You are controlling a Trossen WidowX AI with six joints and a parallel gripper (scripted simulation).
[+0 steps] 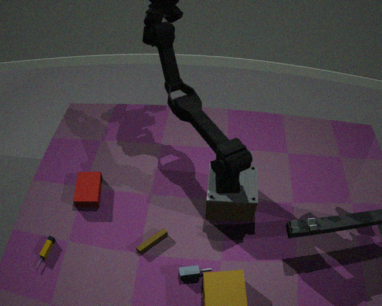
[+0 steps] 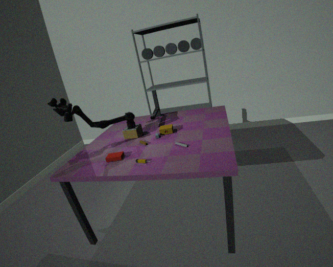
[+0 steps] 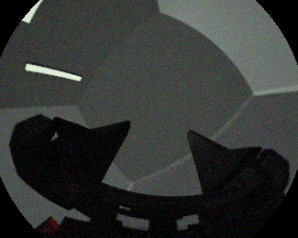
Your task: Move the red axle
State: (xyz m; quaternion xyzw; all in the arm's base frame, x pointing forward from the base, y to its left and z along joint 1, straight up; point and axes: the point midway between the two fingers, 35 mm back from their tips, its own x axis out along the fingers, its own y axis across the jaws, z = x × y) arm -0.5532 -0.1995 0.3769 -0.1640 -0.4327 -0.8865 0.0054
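Note:
My gripper (image 2: 52,106) (image 3: 160,129) is open and empty, raised high beyond the table's edge; its tips are cut off at the top of the top view. A yellow block (image 1: 224,288) (image 2: 164,129), apparently the beam, stands on the table. A small red spot, likely the axle's end, shows on its face in the exterior view; the rest of the axle is hidden. The dark bracket (image 1: 355,219) (image 2: 155,100) has a raised arm with small pale pieces (image 1: 311,224), apparently a V-block, near its end. My gripper is far from both.
A red block (image 1: 88,187) (image 2: 114,156), a yellow-handled tool (image 1: 46,248) (image 2: 141,161), a brown bar (image 1: 152,241) (image 2: 143,142) and a grey block with a pin (image 1: 189,274) (image 2: 157,135) lie about. A pale bar (image 2: 181,144) shows too. The arm's base box (image 1: 231,210) (image 2: 132,133) stands between bracket and red block.

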